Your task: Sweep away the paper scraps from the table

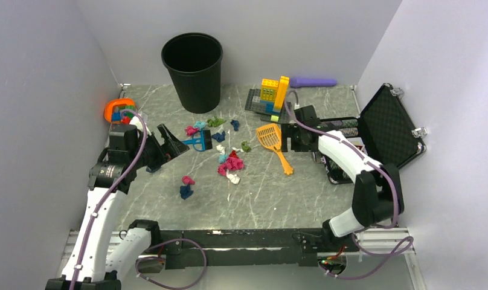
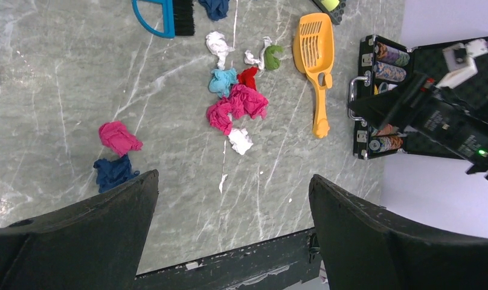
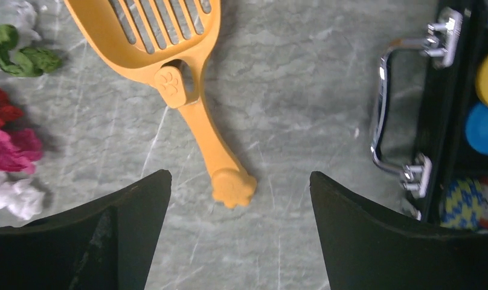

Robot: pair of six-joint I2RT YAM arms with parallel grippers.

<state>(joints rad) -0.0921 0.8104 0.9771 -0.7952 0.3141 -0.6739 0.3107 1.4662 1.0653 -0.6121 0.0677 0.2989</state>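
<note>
About fourteen crumpled coloured paper scraps point(image 1: 232, 163) lie on grey-green marble table point(image 1: 278, 199), 3 o'clock of left gripper point(image 1: 172, 142), 9 o'clock of right gripper point(image 1: 292, 140); both splayed, empty.

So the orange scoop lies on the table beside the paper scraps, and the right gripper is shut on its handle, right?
Not quite. The orange scoop lies on the table beside the paper scraps, but the right gripper is open, its fingers apart on either side of the handle end, not gripping it. The right wrist view shows this.
</note>
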